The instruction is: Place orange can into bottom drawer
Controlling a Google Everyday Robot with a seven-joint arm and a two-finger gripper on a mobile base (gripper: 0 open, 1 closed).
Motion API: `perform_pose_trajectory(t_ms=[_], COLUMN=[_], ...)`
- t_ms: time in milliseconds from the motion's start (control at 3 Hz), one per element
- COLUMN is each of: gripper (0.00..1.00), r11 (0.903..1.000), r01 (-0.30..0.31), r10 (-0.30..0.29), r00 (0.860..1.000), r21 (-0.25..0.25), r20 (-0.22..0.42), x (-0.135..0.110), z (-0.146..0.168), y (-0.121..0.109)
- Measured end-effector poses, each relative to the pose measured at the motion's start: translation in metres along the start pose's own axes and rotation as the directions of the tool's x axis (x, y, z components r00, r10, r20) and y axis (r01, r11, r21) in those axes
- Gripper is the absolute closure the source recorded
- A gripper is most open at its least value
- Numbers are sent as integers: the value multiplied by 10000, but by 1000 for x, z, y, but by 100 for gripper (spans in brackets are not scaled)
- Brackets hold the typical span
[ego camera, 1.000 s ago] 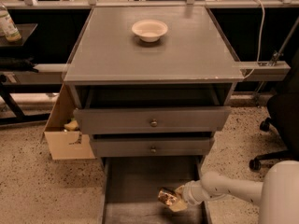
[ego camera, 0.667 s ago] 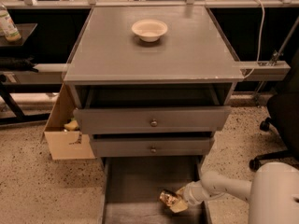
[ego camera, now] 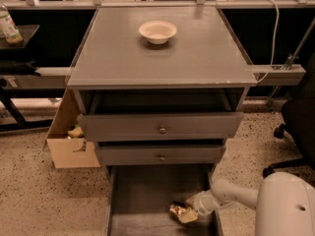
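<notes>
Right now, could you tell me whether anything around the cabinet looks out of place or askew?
Nothing looks spilled or broken. The orange can looks tilted rather than upright, low in the open bottom drawer, right at the gripper. The top drawer stands slightly ajar. The bowl on top sits level.

Bowl (ego camera: 157, 32) on cabinet top (ego camera: 206, 58); cardboard box (ego camera: 69, 149) left.

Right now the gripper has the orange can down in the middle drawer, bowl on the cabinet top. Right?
Wrong drawer. The camera view shows the gripper and the orange can low in the open bottom drawer, at its right side; the middle drawer above is nearly closed. The cream bowl is on the cabinet top, as stated.
</notes>
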State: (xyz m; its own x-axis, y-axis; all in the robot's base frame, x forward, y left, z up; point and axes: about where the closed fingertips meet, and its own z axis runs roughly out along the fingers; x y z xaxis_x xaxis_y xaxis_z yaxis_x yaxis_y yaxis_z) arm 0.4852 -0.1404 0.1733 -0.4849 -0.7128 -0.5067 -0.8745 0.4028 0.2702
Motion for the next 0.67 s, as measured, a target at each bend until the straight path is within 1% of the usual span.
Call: perform_pose_trajectory(t_ms=[333, 667], gripper=[0, 0], r11=[9998, 9938], r01=[213, 1099], r10=[-211, -1076], r00=[9995, 9896], r21=[-67, -194], r20=[242, 958], x=[-6, -29], z=[-6, -35], y=[1, 14])
